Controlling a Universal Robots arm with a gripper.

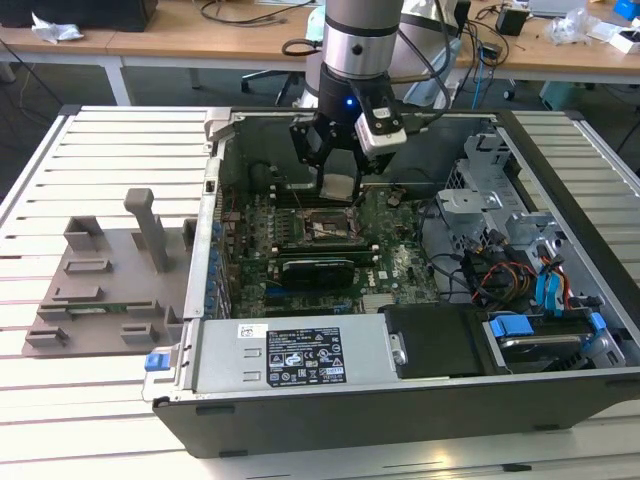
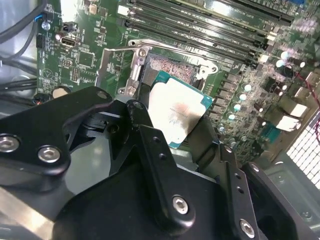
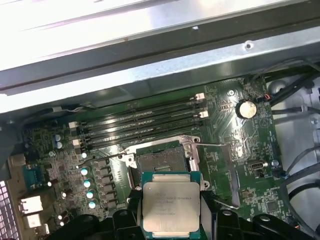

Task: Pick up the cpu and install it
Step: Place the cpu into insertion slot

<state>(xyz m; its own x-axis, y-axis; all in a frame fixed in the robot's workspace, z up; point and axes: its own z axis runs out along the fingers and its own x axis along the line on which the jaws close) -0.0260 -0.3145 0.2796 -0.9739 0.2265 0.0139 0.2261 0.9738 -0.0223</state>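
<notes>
Pinching cpu (image 3: 171,207) between jaws (its sides hidden).

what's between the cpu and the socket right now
Nothing visible. The gripper holds the cpu over the socket, which lies open and bare in both wrist views.

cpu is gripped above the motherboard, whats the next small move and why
Probably shift the cpu across until it sits squarely over the open socket. The gripper holds it by its edges above the board, and in the first wrist view it covers just one edge of the socket.
</notes>
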